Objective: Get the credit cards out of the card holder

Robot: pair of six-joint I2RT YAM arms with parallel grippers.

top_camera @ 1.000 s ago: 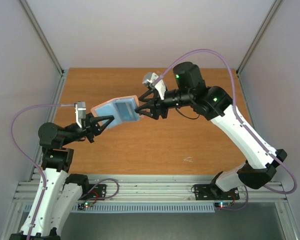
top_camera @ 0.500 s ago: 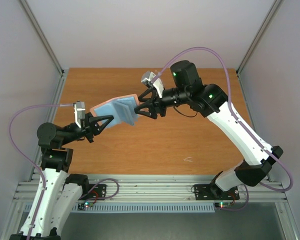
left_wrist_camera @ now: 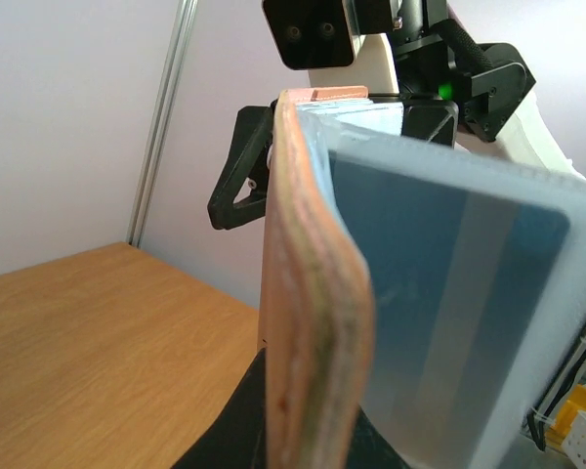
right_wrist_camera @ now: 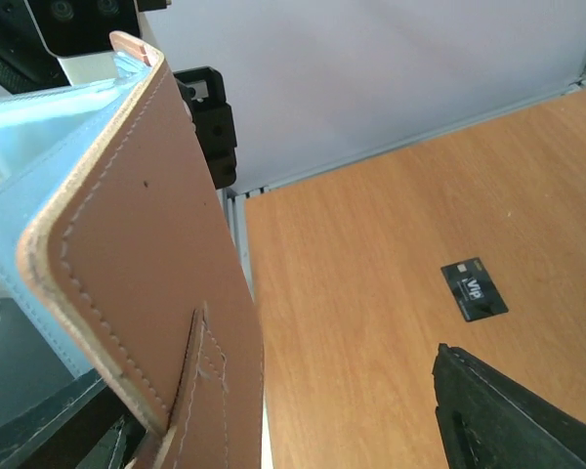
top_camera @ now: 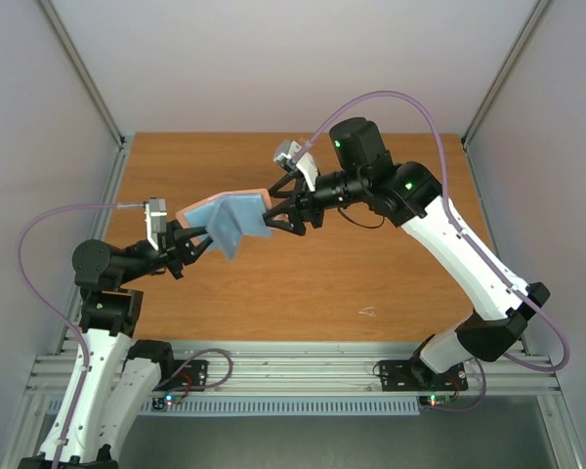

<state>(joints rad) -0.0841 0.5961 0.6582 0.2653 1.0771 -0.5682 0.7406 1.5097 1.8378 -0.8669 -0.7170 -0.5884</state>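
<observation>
Two arms meet above the table (top_camera: 391, 264) at the card holder (top_camera: 230, 220), held half-folded in the air. The left gripper (top_camera: 203, 242) is clamped on its near end, while the right gripper (top_camera: 270, 214) is spread wide, the brown outer panel close by one finger. One blue card (left_wrist_camera: 439, 293) sits in the holder's clear pocket — a dark card (right_wrist_camera: 474, 288) lies on the wood.

Left arm (top_camera: 88, 371), right arm (top_camera: 469, 259): white shells, black joints. Lilac cable (top_camera: 391, 96) loops each. Left gripper (top_camera: 210, 240), right gripper (top_camera: 268, 217): black triangular frames.
</observation>
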